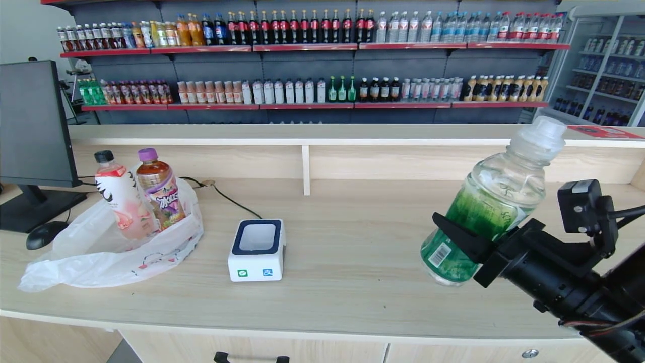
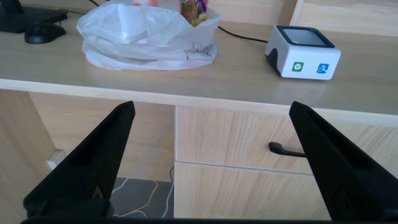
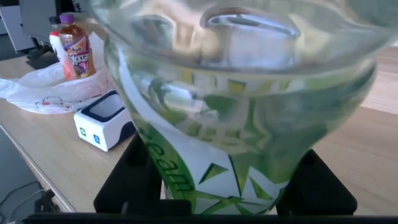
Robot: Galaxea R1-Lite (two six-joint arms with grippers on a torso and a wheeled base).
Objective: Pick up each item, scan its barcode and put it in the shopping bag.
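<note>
Right gripper (image 1: pixel 457 236): clamped around the lower half of a clear plastic bottle with a green label and a white screw cap (image 1: pixel 496 201); one black finger crosses the label.
Bottle axis: tilted, with the base down beside the fingers and the cap up and leaning off to the gripper's right. I cannot tell whether the base clears the pale wood-grain counter (image 1: pixel 352 282).
Bottle feel: I judge it thin-walled, smooth and ribbed near the neck, with a glossy label film. It may flex or slip if I squeeze unevenly.
Barcode patch (image 1: pixel 442 254): white, low on the label just below the finger, facing back toward me rather than down.
Key relation: the white box scanner with a dark-rimmed glass window on top (image 1: pixel 257 249) sits well to the gripper's left, with its window facing up. In my judgement the bottle must travel left and roll so the patch faces the glass.
Shopping bag, thin crinkled white plastic (image 1: pixel 101 259): farther left, beyond the scanner, slumped with its mouth open.
Bag contents: a pink-and-white bottle with a black cap (image 1: pixel 121 201) and a brown drink bottle with a purple cap (image 1: pixel 158 191), both leaning.
Left gripper (image 2: pixel 211 112): jaws spread wide, holding nothing, low in front of the counter's drawers, nearer the bag than the right arm is.
</note>
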